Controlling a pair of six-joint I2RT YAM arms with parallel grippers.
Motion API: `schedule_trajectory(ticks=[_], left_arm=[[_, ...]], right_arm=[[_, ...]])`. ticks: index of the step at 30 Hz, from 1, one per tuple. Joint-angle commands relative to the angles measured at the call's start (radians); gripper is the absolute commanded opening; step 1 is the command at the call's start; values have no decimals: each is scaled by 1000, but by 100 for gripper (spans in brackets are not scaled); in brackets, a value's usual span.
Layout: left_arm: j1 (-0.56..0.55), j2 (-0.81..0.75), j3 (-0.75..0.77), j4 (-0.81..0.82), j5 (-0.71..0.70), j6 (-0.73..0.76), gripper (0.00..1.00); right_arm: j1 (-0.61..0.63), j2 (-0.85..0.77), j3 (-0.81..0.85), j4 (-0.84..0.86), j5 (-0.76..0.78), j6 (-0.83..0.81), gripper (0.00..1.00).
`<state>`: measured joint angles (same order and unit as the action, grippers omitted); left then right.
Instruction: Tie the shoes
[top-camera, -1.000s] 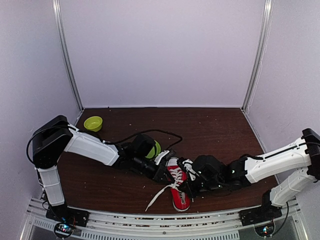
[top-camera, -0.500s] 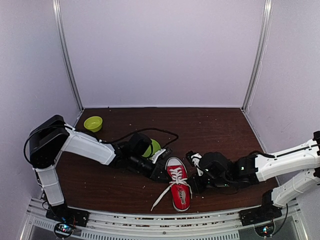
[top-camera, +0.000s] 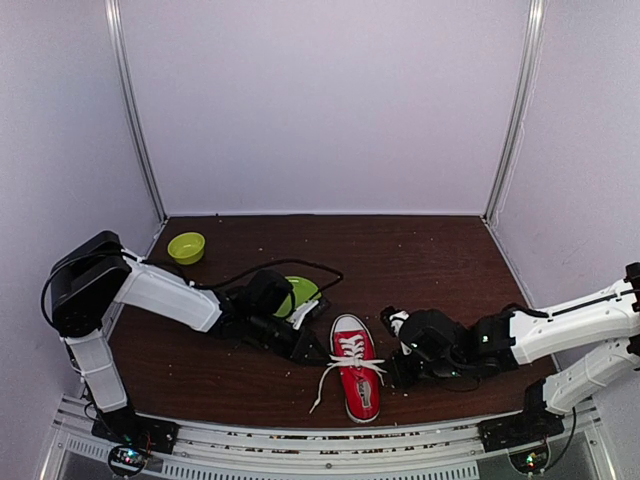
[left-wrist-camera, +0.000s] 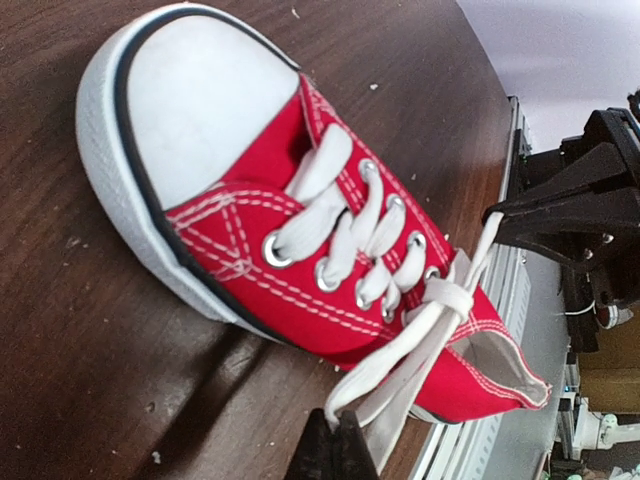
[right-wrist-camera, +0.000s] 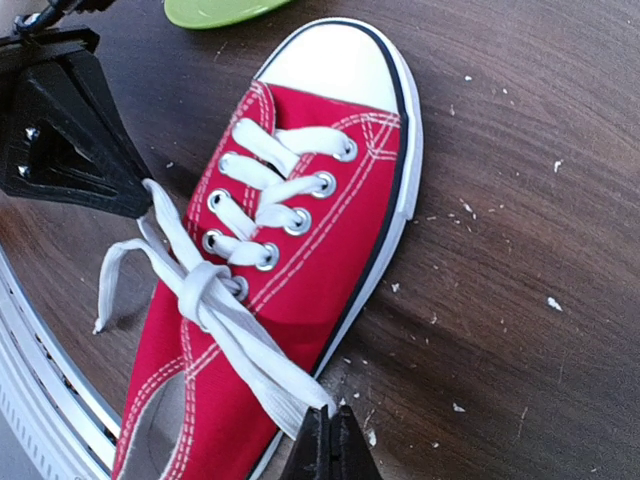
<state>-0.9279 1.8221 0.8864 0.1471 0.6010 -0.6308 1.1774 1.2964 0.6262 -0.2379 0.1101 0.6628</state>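
Table (top-camera: 430, 255); both grippers (left-wrist-camera: 335, 438) (right-wrist-camera: 328, 432) tight on laces (left-wrist-camera: 405, 345)

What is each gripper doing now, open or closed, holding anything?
Left gripper: closed, holding a lace end.
Right gripper: closed, holding the other lace end.

White arm shells (top-camera: 170, 293), black joints, cables.

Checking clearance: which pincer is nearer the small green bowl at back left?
Left. The left pincer, shut on a lace, sits left of the shoe, toward the bowl; the right pincer is across the shoe, farther right.
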Motion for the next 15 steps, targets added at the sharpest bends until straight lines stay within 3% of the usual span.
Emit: schedule_trajectory(ticks=[1,15], left_arm=[[26,-46,-43,-6,-43,1,0],[100,-95,-133,-21,-130,-23,0]], right_arm=[[-9,-42,-37,-45,44,38,0],[-19,-135,-135,-98,68,111,0]])
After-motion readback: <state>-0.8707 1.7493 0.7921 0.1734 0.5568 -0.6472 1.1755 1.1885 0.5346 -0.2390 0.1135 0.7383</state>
